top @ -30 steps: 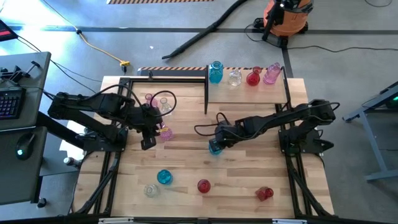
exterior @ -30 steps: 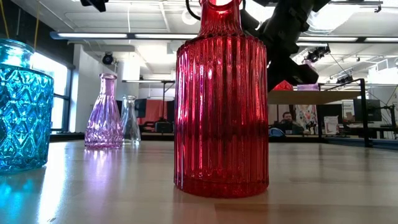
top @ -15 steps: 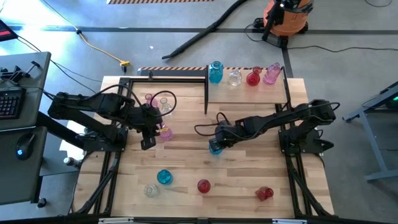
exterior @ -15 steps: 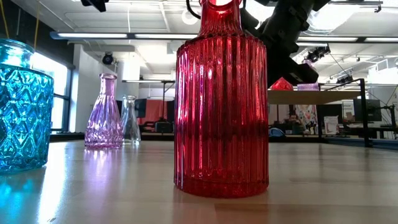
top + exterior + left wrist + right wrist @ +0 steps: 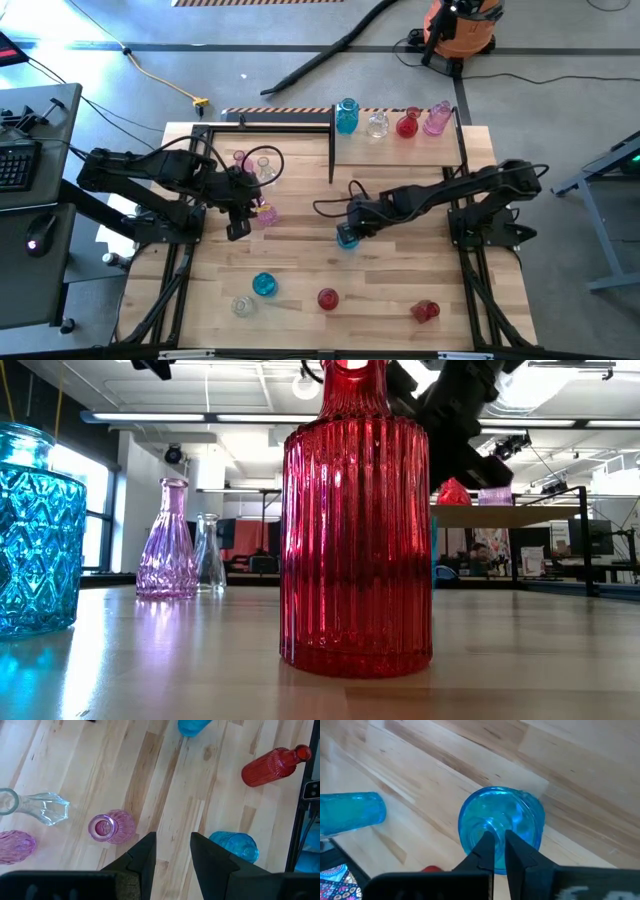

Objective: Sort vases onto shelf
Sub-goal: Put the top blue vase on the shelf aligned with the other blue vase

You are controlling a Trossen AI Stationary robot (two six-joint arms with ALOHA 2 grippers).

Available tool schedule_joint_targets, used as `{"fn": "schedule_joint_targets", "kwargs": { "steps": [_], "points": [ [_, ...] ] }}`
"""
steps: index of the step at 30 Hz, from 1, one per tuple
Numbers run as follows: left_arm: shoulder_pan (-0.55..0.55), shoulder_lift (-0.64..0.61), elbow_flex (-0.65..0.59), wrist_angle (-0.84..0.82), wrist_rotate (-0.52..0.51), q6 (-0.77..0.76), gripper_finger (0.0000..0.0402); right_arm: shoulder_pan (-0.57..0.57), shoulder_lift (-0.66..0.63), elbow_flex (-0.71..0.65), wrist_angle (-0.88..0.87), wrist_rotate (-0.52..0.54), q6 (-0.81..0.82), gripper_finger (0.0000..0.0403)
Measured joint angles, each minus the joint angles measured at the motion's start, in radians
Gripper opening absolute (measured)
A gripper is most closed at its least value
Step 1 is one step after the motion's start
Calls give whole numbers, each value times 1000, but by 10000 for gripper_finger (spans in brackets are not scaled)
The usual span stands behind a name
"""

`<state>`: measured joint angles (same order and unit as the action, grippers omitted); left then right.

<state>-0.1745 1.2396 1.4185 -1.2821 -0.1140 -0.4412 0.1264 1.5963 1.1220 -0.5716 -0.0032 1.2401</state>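
The shelf (image 5: 398, 146) at far right carries four vases, room left. Mid-table, the right gripper (image 5: 347, 232) clenches a blue vase (image 5: 346, 238) by its rim for lifting; left gripper (image 5: 238, 229) waits released

a robotics lab or workshop: concrete floor (image 5: 560, 90) with loose cables, an orange shop vacuum (image 5: 458, 28) at one o'clock, a keyboard desk (image 5: 25, 160) at nine o'clock, ceiling strip lights (image 5: 200, 417) over distant workstations.
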Motion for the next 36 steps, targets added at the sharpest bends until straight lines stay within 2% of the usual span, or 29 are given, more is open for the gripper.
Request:
{"fn": "schedule_joint_targets", "kwargs": {
  "steps": [19, 28, 36],
  "points": [
    [0, 0, 0, 0, -1, 0, 113, -103, -5, 335, -295, -1, -224, 0],
    [-3, 0, 0, 0, -2, 24, 113, -205, -5, 507, -446, -11, -344, 0],
    [-3, 0, 0, 0, -2, 24, 113, -331, -5, 569, -499, -87, -475, 0]
  ]
}}
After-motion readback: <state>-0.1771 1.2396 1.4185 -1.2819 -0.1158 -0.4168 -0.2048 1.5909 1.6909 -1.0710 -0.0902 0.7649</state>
